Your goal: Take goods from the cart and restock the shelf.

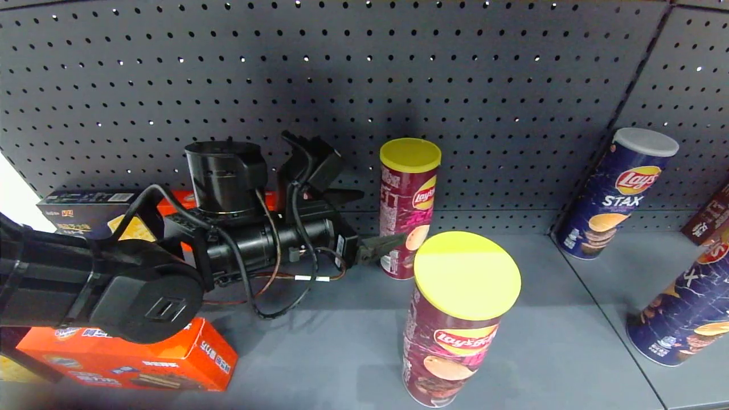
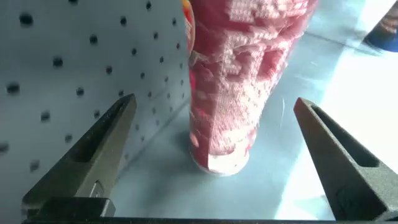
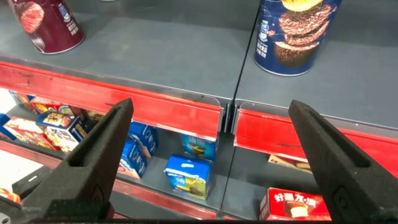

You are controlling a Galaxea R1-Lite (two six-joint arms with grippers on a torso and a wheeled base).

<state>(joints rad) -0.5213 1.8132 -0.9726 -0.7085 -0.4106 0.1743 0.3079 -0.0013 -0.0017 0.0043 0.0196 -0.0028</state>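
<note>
A dark red chip can with a yellow lid (image 1: 409, 208) stands upright at the back of the grey shelf (image 1: 342, 341), near the pegboard wall. My left gripper (image 1: 381, 217) comes at it from the left, open, with one finger on each side of the can's lower part and no visible contact. In the left wrist view the can (image 2: 242, 93) stands just beyond the spread fingers (image 2: 99, 143). My right gripper (image 3: 211, 107) is open and holds nothing. It hangs in front of the shelf's red front edge (image 3: 155, 109).
A second dark red can (image 1: 455, 319) stands nearer the front. Blue cans (image 1: 618, 193) (image 1: 683, 307) stand to the right past a shelf seam. An orange box (image 1: 142, 356) and a dark box (image 1: 85, 210) lie under and behind my left arm. A lower shelf holds blue boxes (image 3: 186, 177).
</note>
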